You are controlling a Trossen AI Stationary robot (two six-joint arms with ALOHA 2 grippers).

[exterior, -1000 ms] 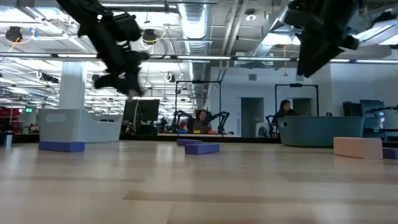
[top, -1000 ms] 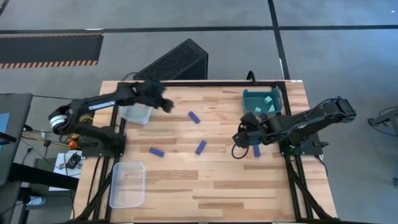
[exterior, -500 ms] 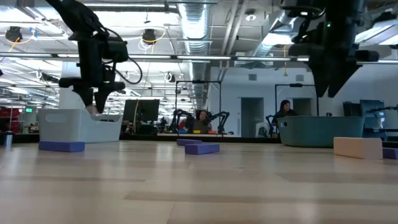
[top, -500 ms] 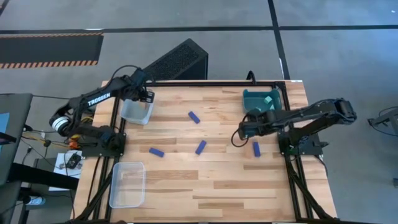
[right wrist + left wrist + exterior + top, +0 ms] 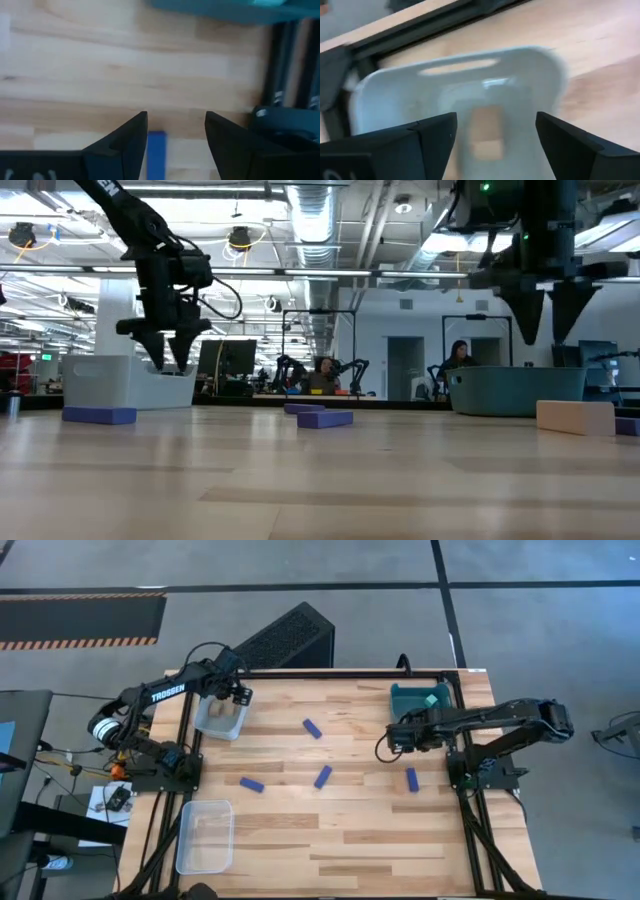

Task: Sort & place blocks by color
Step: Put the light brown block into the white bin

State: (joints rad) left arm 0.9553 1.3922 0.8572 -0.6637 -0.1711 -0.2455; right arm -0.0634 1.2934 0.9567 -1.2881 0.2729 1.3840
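My left gripper (image 5: 230, 705) hangs open, pointing down over the pale grey bin (image 5: 218, 720) at the table's far left. A tan block (image 5: 487, 132) shows inside that bin between the fingers (image 5: 440, 130). My right gripper (image 5: 393, 744) stands open above the bare table, just on the near side of the teal bin (image 5: 420, 700), nothing between its fingers. A dark blue block (image 5: 156, 147) lies flat on the table below it. Three more blue blocks (image 5: 312, 728), (image 5: 322, 776), (image 5: 252, 784) lie flat mid-table. In the low view a tan block (image 5: 575, 417) rests on the table at the right.
A clear bin (image 5: 205, 835) stands at the near left of the table. Black frame rails (image 5: 460, 740) run along the left and right edges. The teal bin holds some light cyan pieces (image 5: 432, 700). A bare stretch of wood lies at the near right.
My left gripper has swung toward the table's far left edge, over the grey bin, tipped to point down and opened; the tan block now lies in the bin. My right gripper has moved toward the table's right edge, rolled and tipped down, and opened.
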